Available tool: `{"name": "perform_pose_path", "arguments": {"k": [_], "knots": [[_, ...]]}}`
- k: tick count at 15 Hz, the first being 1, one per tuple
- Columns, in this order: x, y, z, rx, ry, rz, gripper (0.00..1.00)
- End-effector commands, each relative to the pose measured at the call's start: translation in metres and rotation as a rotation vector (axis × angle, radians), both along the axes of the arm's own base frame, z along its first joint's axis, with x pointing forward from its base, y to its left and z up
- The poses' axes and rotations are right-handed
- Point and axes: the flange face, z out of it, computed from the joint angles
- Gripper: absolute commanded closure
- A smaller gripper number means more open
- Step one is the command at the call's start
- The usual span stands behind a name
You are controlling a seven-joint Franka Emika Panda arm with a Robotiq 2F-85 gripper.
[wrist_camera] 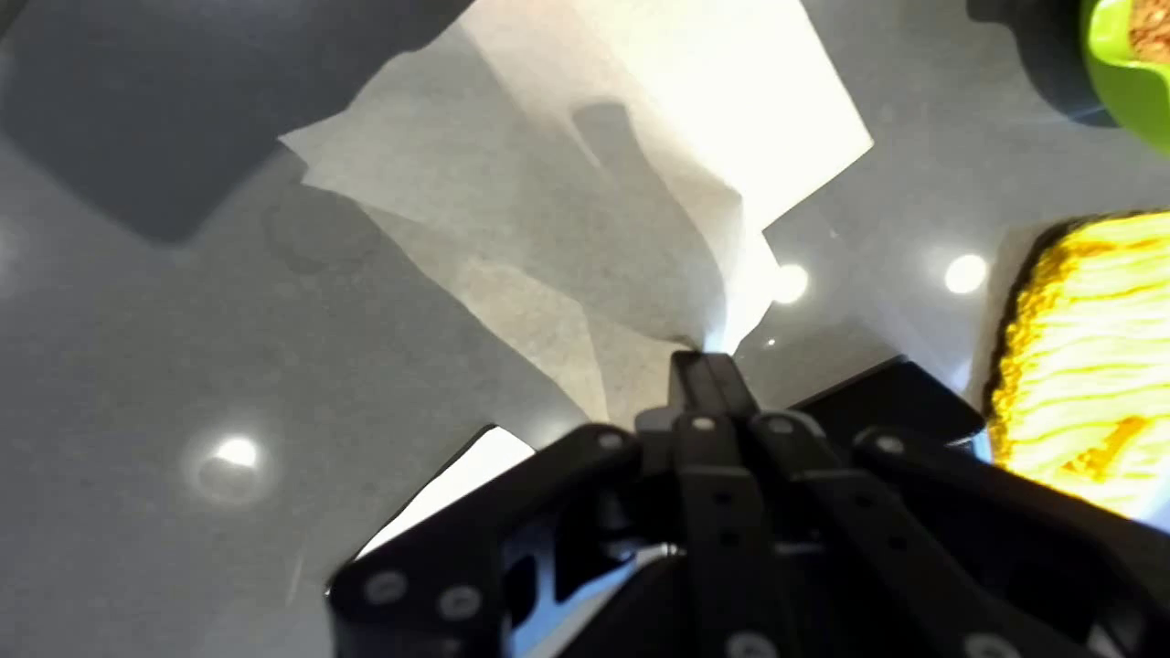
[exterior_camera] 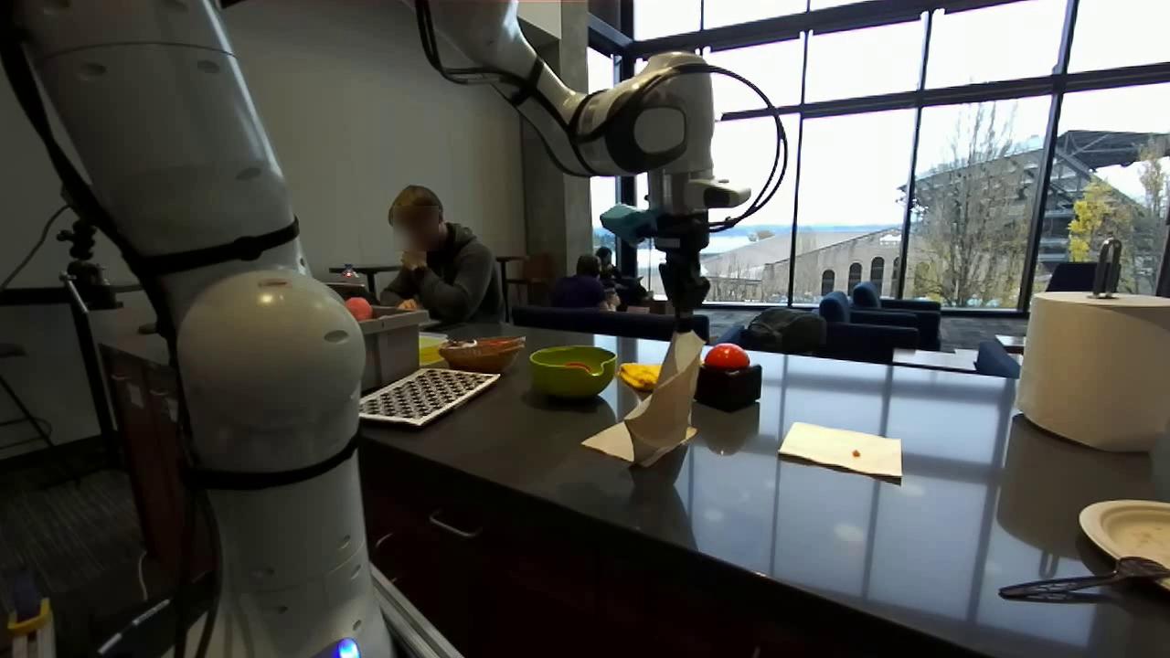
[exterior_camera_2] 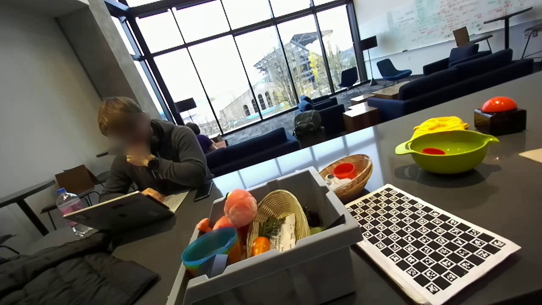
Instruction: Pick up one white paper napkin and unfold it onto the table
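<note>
gripper [wrist_camera: 703, 356]: jaws together, pinching white paper napkin [exterior_camera: 665, 402] | near: red-domed black box [exterior_camera: 728, 384], yellow item [exterior_camera: 640, 376], green bowl [exterior_camera: 567, 380]

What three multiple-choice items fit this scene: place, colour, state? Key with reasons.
1. Where's the patterned board?
A) on the plate
B) beside the gray bin
C) atop the paper roll

2. Colour of the spouted bowl?
A) green
B) purple
C) white

3. How's the claw?
A) wide open
B) shut, empty
C) shut on a napkin

1 B: both exterior views show them side by side.
2 A: green wall in both exterior views.
3 C: jaws together in the wrist view, napkin hanging from the claw.
</note>
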Motion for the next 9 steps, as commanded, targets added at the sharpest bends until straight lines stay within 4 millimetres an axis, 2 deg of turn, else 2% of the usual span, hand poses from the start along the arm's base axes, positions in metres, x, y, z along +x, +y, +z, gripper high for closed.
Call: {"name": "perform_pose_path", "arguments": {"k": [1, 5, 9], "knots": [[0.018, -0.027, -0.024, -0.03, 0.022, -0.077, 1.0], [0.027, -0.064, -0.047, -0.054, 0.04, -0.171, 1.0], [0.029, -0.094, -0.05, -0.063, 0.039, -0.238, 1.0]]}}
